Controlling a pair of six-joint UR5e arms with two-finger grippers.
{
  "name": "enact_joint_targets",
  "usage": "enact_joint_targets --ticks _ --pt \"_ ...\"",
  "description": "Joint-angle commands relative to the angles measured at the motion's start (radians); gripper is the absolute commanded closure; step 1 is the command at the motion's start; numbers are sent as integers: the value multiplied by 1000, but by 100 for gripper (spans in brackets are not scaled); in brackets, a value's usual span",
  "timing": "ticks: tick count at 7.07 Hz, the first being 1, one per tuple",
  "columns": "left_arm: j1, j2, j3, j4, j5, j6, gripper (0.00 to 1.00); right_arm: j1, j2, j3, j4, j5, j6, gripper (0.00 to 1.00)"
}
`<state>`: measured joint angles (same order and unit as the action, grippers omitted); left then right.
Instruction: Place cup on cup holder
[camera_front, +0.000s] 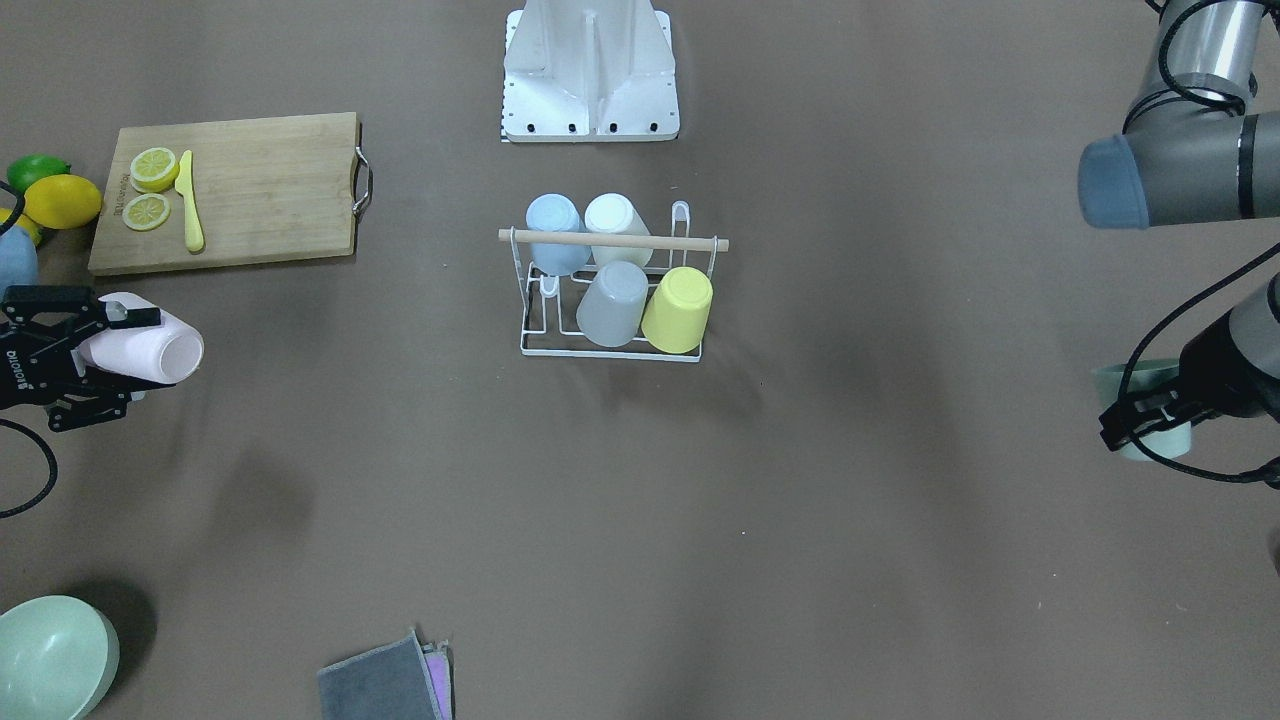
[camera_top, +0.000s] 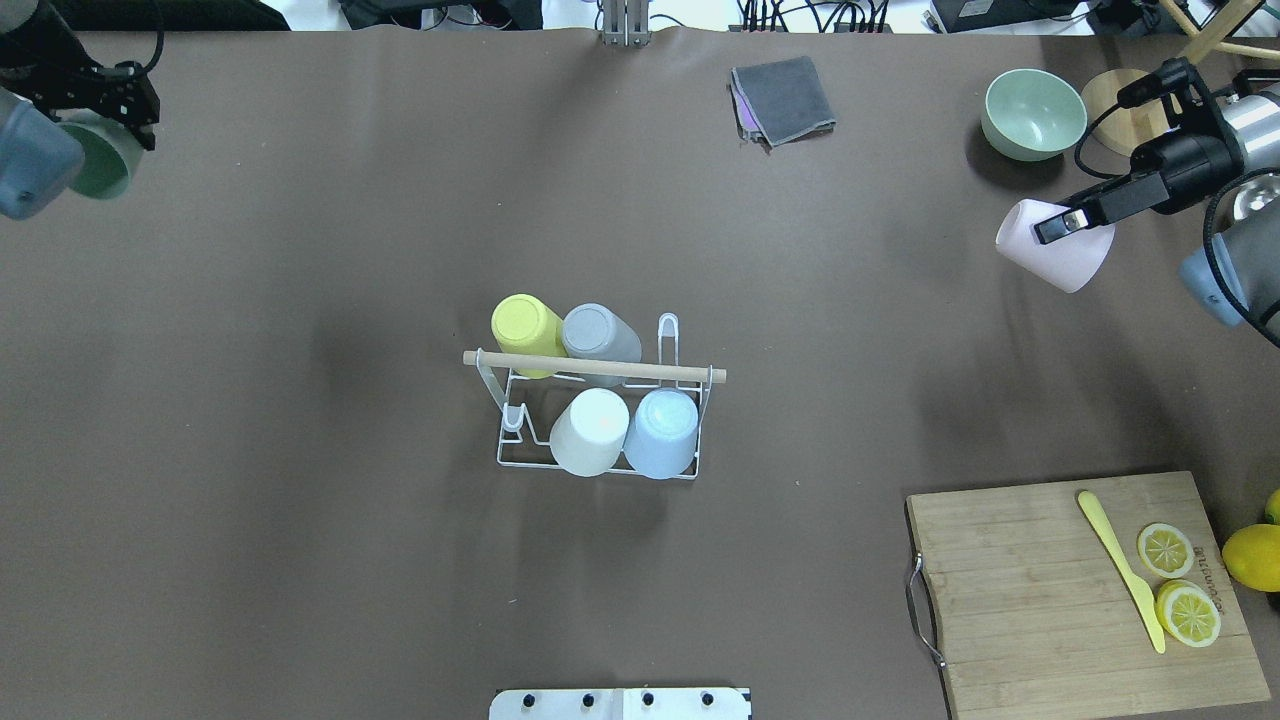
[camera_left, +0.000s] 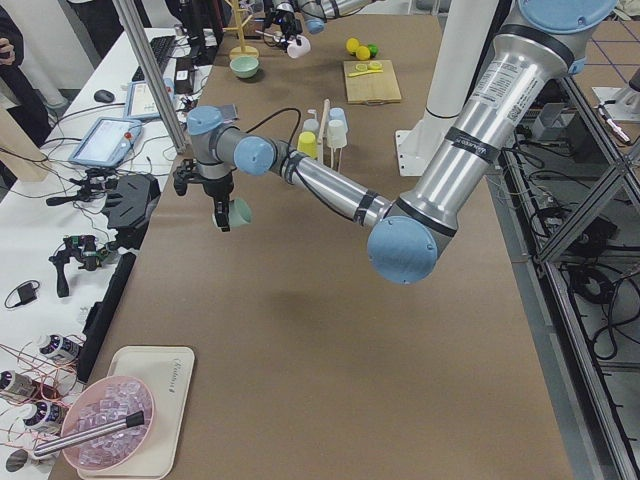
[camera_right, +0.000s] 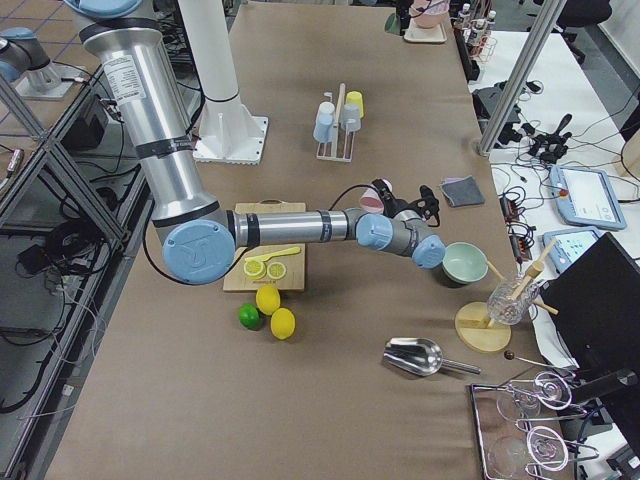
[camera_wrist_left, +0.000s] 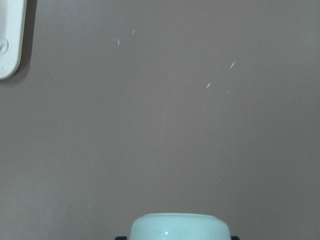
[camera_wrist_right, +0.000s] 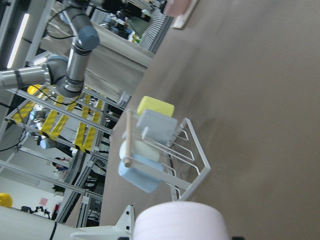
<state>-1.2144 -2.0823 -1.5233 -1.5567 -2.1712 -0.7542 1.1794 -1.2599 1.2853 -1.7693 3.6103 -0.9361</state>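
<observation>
Cup holder (camera_top: 600, 368) stood at centre of the desk (camera_top: 300, 560), long axis left-right; right end effector (camera_top: 1060, 240), pinching a pink cup (camera_top: 1076, 264) by the right edge, looked nearer than left end effector (camera_top: 112, 138), pinching a green cup (camera_top: 98, 168) at the far-left corner.

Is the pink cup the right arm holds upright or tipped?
Tipped: the pink cup lies sideways in the right gripper, a round end toward the cup holder.
</observation>
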Motion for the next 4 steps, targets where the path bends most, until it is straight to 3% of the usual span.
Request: enact_joint_targets --ticks 1,3,4 --pt "-7 -7 -5 -251 78 -172 89 -4 10 -1 80 173 -115 89" --pt "7 -1 -50 -447 184 -281 89 -21 23 -1 152 336 -186 89" --pt "12 2 -111 -457 217 -316 89 -35 49 -1 154 403 -232 89"
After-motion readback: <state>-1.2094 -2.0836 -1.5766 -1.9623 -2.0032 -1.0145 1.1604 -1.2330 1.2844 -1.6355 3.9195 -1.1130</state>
